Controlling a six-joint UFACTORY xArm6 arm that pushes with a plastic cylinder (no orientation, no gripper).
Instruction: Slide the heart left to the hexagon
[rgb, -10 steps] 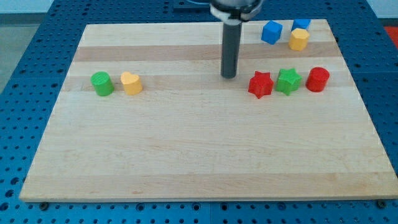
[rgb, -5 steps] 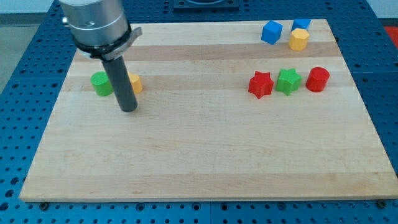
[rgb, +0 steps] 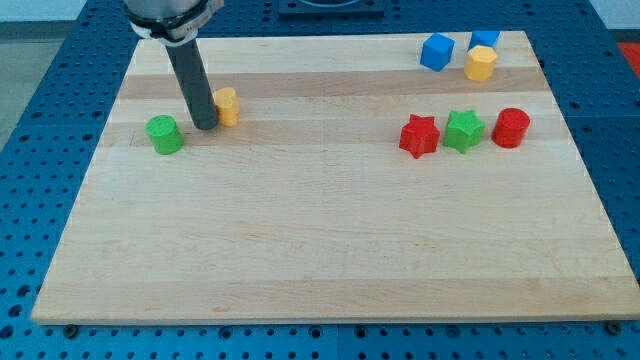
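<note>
Tip (rgb: 204, 126): bare rod without fingers, holding nothing, touching yellow heart's (rgb: 228, 106) left side; green cylinder (rgb: 164, 134) near, leftward.

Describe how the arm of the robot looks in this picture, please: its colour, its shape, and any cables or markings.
Only the arm's end shows. A straight, dark grey, round rod comes down from a wider silver-grey metal collar at the view's top edge, ending in my tip. The rod is smooth and plain, with no markings or cables visible. There is no pincer.
</note>
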